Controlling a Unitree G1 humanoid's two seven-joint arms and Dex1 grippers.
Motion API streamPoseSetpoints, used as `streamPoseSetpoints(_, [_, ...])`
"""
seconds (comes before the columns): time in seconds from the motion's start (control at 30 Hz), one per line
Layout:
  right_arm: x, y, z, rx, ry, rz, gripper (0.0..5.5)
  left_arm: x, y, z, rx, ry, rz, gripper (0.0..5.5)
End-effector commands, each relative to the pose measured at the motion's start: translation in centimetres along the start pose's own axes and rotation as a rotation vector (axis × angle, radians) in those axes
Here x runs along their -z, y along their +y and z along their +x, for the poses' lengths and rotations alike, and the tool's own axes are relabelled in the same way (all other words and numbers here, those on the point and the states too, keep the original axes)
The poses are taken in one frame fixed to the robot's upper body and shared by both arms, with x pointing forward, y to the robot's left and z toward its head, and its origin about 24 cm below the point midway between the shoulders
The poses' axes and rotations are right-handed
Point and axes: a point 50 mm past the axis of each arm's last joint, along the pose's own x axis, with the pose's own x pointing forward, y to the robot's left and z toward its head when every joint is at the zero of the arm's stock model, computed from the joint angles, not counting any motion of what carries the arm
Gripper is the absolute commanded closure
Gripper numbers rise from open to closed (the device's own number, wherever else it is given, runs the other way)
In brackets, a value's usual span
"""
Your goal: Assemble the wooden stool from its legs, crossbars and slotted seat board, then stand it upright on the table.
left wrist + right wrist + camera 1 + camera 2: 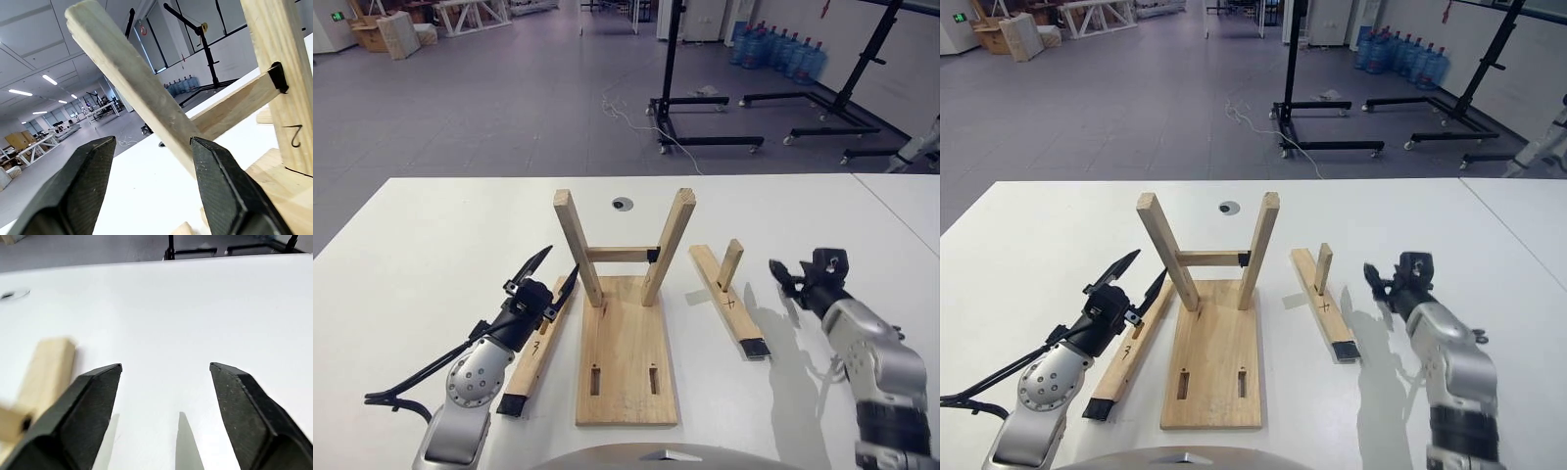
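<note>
The left gripper (pixel 563 259), jaws apart, is above a loose leg (pixel 530 362) lying left of the seat board (pixel 626 362) and close to its side. The board lies flat mid-table (pixel 431 235), near the front edge, with two upright legs (pixel 668 247) and a crossbar (pixel 619 255) standing at its far end. To the right lies another leg (pixel 726 302) with a crossbar stub. Beside it is the right gripper (pixel 783 279), fingers spread.

Pale grained wood seat board (pixel 625 352) and legs (pixel 578 247), white table (pixel 431 255), black left claw (pixel 562 260) and right claw (pixel 165 366).
</note>
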Motion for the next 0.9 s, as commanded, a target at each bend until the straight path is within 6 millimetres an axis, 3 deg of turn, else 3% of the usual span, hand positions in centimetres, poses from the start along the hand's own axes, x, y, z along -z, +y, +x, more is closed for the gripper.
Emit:
streamPoseSetpoints(0.03, [-0.3, 0.6, -1.7, -0.08, 0.032, -0.014, 1.48, -0.2, -0.3, -0.2, -0.004, 0.007, -0.006, 2.76])
streamPoseSetpoints(0.17, [0.0, 2.2, -2.7, -0.165, 0.086, -0.018, 0.96, -0.4, -0.5, -0.2, 0.001, 0.012, -0.009, 2.76])
streamPoseSetpoints(0.47, [3.0, 4.2, -3.6, -0.194, 0.246, -0.055, 0.96, -0.5, -0.1, -0.1, 0.04, 0.01, -0.006, 2.76])
streamPoseSetpoints(0.67, [4.7, 5.1, -2.6, -0.201, 0.324, -0.068, 0.96, -0.4, -0.2, 0.1, 0.062, 0.011, -0.01, 2.76])
streamPoseSetpoints(0.9, [5.5, 4.6, -1.9, -0.181, 0.35, -0.068, 2.14, 0.0, -0.4, 0.2, 0.062, 0.018, -0.028, 2.76])
